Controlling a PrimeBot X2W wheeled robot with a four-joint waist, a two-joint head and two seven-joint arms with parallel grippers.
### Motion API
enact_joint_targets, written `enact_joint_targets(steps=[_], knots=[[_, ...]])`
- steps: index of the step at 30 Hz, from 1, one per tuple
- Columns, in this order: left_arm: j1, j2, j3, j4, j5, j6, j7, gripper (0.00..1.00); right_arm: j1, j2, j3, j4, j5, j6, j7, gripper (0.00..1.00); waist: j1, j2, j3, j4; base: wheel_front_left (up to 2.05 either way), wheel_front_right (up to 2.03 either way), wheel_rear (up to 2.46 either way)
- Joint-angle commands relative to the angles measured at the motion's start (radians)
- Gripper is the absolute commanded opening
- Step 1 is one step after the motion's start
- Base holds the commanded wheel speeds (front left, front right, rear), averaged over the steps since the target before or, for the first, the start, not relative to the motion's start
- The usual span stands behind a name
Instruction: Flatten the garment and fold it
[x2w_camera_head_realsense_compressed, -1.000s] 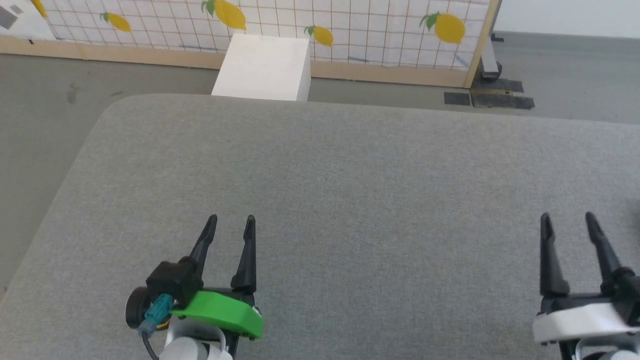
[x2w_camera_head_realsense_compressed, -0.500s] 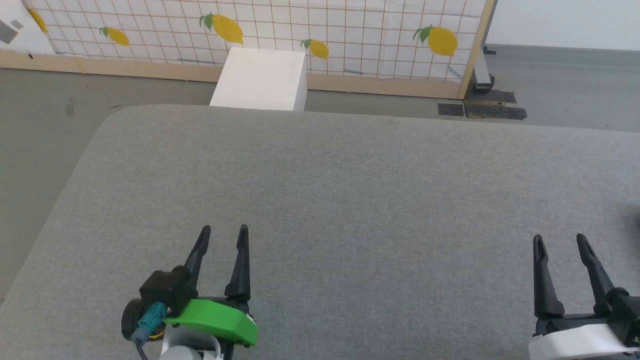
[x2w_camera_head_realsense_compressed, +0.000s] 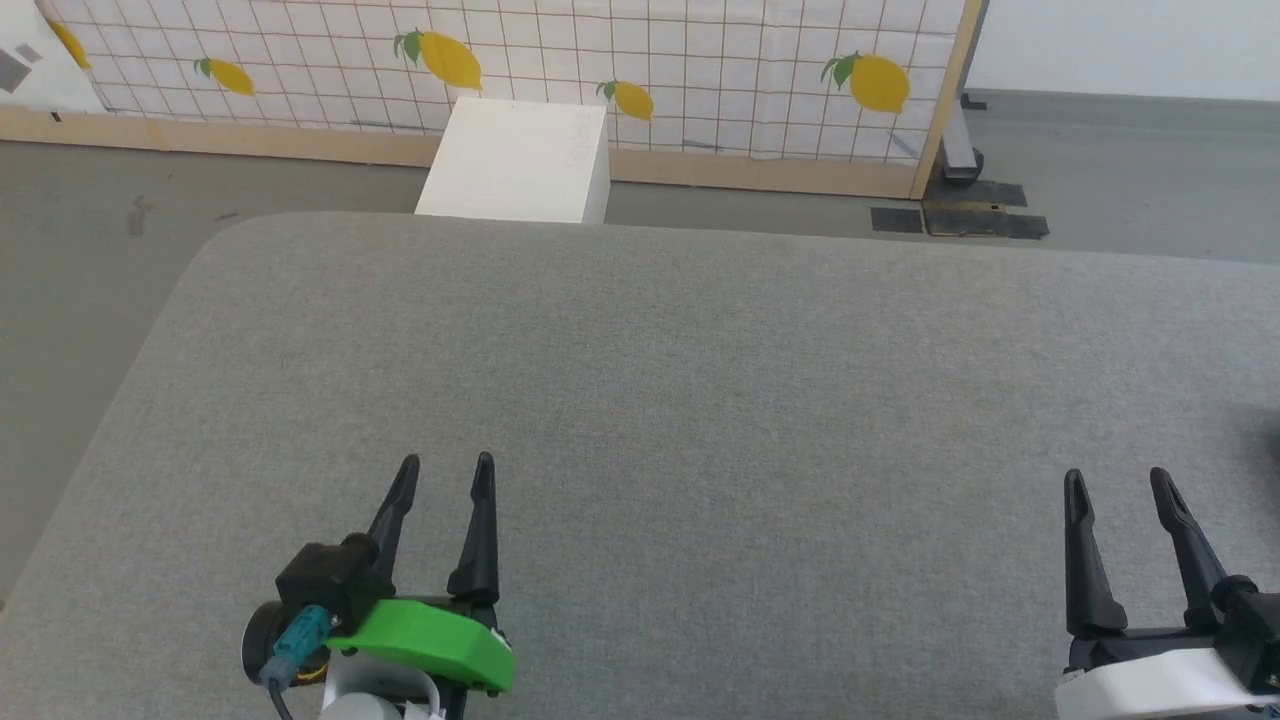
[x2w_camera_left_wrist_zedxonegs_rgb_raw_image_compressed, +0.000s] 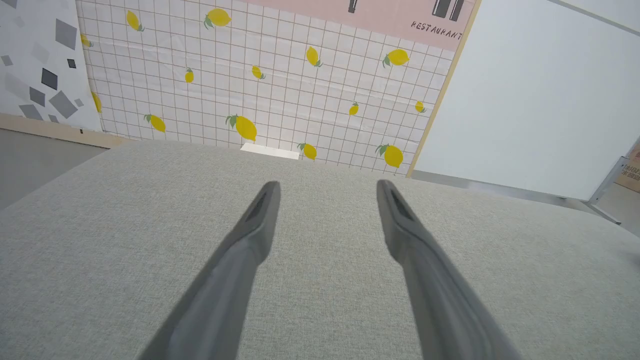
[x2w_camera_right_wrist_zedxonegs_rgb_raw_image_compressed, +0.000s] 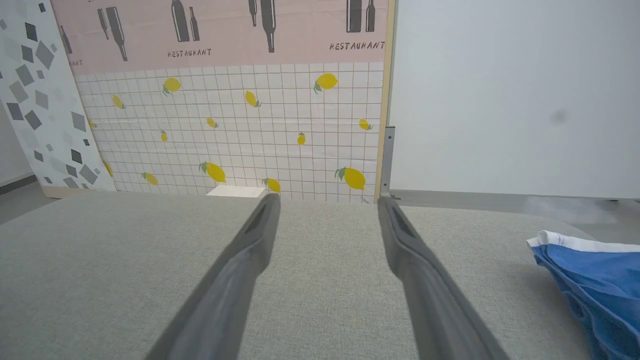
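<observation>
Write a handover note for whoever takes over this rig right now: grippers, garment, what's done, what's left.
Left gripper: open, empty, over the grey padded surface.
Right gripper: open, empty, over the same surface.
Garment: blue with white trim, lying on the surface at the right edge of the right wrist view, apart from that gripper's fingers. It is cut off by the frame, so its full lay cannot be told.
Done: nothing yet; the garment is not gripped.
Left: reach to the garment, probably with the right arm, then spread it flat and fold it.
</observation>
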Motion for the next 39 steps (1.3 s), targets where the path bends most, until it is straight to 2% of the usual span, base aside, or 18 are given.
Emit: enact_joint_targets(steps=[1,7,8,39], knots=[[0.01,-0.003,0.003,0.003,-0.003,0.004,-0.005,1.0,0.01,0.002,0.001,-0.004,0.009,-0.001,-0.006,1.0,0.0001,0.0,-0.002,-0.001,0.0,0.0,0.0],[0.012,-0.003,-0.001,0.003,-0.007,0.007,-0.005,1.0,0.009,0.002,0.007,-0.003,0.02,-0.001,-0.006,1.0,0.0001,0.0,-0.003,-0.003,0.0,0.0,0.0],[0.0,0.0,-0.002,0.003,-0.003,0.001,0.001,0.0,0.0,0.0,0.005,0.0,0.012,0.0,0.0,0.0,0.0001,0.0,-0.003,-0.003,0.0,0.0,0.0],[0.005,0.0,0.019,-0.019,0.042,0.011,0.042,0.0,-0.019,0.0,0.027,0.004,-0.003,0.0,0.042,0.0,0.0001,0.0,-0.004,-0.016,0.0,0.0,0.0]])
